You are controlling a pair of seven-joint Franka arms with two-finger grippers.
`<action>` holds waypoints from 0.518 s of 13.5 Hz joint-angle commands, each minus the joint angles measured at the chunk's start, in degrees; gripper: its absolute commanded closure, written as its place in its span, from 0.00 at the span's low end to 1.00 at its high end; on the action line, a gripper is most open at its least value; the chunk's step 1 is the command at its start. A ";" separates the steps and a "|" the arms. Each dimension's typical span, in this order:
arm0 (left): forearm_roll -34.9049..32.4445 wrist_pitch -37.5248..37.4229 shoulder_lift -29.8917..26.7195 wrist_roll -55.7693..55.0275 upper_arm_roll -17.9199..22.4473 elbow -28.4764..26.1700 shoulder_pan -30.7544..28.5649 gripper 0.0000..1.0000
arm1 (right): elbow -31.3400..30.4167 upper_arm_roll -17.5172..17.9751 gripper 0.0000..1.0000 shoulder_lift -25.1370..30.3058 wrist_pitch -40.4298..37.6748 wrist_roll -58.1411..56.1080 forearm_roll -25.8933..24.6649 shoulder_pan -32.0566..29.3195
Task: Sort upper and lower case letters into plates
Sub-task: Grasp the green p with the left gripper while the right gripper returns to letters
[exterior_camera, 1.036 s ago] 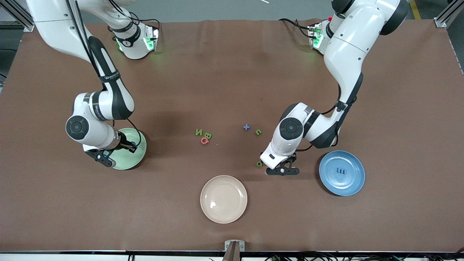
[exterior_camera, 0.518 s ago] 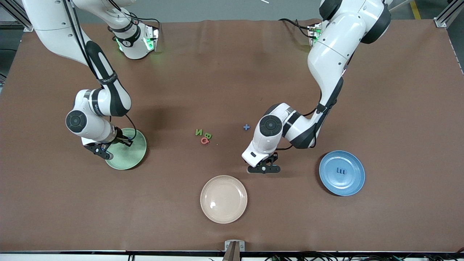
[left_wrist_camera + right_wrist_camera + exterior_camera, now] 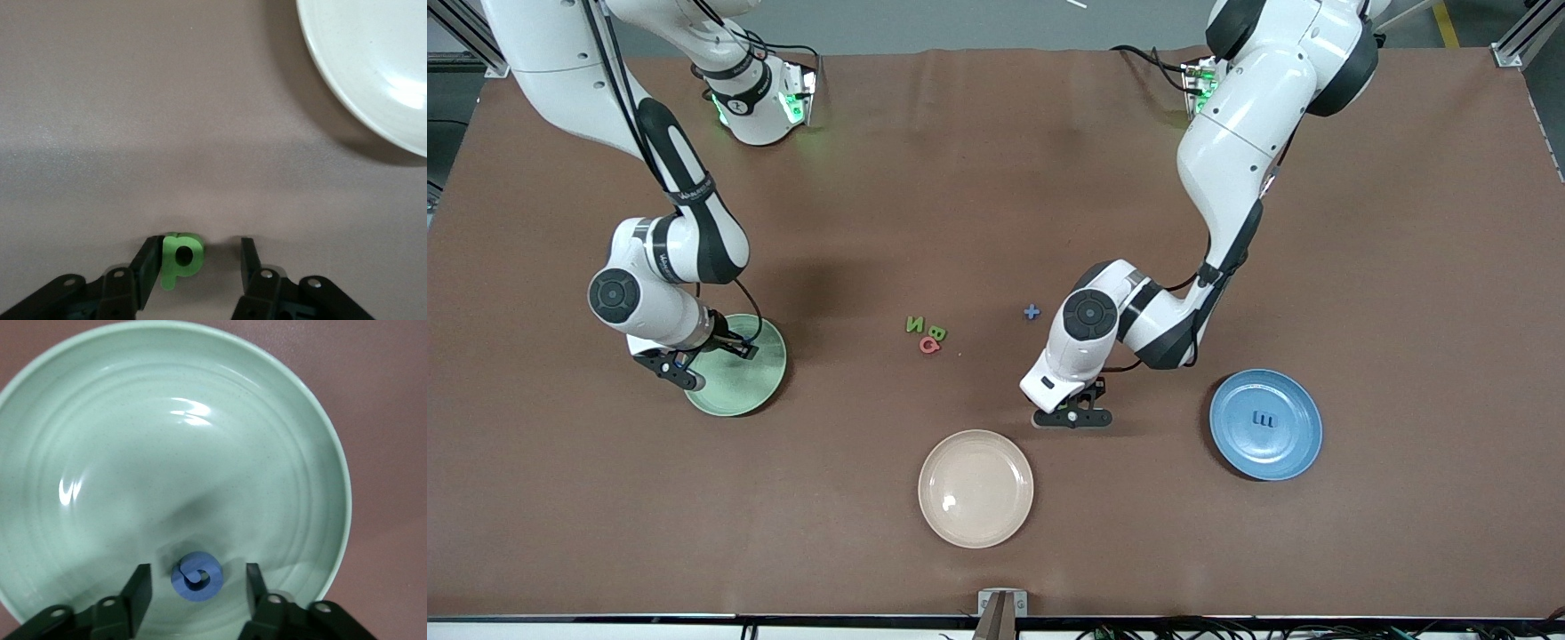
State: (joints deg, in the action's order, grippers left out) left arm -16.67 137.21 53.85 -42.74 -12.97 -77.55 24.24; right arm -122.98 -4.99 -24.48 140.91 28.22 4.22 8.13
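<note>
Item: left gripper [image 3: 193, 263], low over the table just beside the cream plate [image 3: 975, 488]. Jaws are parted around a green letter p [image 3: 180, 259]; one finger is touching it, the other stands apart, so no grip is made yet. Step judged: pick-up of this letter. Next called for: full closure, a lift, then carriage to the blue plate [image 3: 1294, 449].

Item: right gripper [image 3: 193, 587], over the mint green plate [image 3: 100, 420]. Fingers are spread, and a blue letter [image 3: 197, 576] lies released on the plate between them. Next called for: withdrawal upward.
</note>
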 commanded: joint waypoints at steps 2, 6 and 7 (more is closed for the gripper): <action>-1.00 -0.80 0.47 0.03 0.49 1.09 0.37 0.70 | 3.33 0.95 0.00 2.77 -7.98 -0.28 -0.79 -1.19; -1.08 -2.63 0.38 0.11 0.58 0.91 -0.42 0.93 | 8.80 1.30 0.00 2.86 -14.96 1.73 -0.53 -0.49; -1.61 -3.26 -0.14 0.46 0.58 0.91 -0.86 0.97 | 8.90 1.65 0.00 2.86 -14.96 4.10 -0.44 0.38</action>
State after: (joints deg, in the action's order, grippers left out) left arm -16.70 136.20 53.75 -42.69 -12.70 -77.14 24.05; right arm -114.23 -4.56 -22.37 126.88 28.93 4.24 8.15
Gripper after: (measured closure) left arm 0.727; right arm 0.000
